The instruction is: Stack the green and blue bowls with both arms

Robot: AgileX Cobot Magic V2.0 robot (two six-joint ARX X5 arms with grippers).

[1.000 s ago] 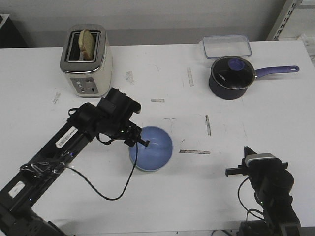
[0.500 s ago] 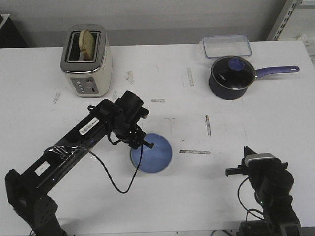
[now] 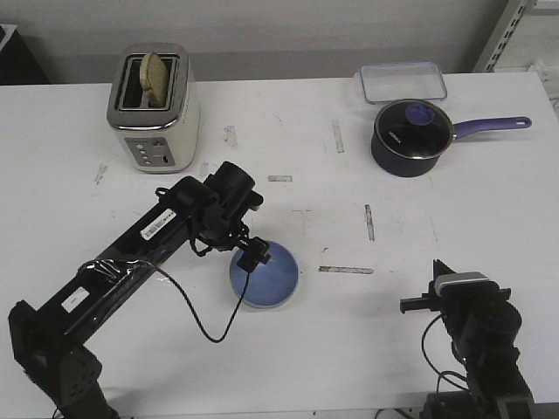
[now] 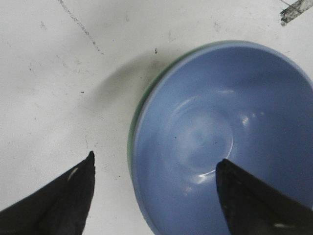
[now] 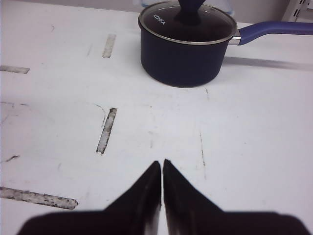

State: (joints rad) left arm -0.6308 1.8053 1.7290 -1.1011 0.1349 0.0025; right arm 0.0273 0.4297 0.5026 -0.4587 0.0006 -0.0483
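The blue bowl [image 3: 271, 279] sits level on the table's middle. In the left wrist view the blue bowl [image 4: 220, 142] is nested inside the green bowl [image 4: 138, 110], of which only a thin mint rim shows along one side. My left gripper [image 3: 254, 256] is open over the bowls' left rim; in its wrist view the left gripper [image 4: 156, 157] has one finger outside the rim and one over the blue bowl's inside, and it grips nothing. My right gripper [image 3: 436, 278] is shut and empty near the table's front right, also seen in the right wrist view [image 5: 162, 162].
A cream toaster [image 3: 154, 109] with a slice of bread stands at the back left. A dark navy saucepan [image 3: 410, 138] with a purple handle and a clear lidded box [image 3: 400, 82] stand at the back right. Tape marks dot the table [image 3: 489, 209].
The blue bowl went from tilted up in my left gripper to lying level and lower. My left arm moved down and its gripper now stands over the rim. The right arm has not moved.
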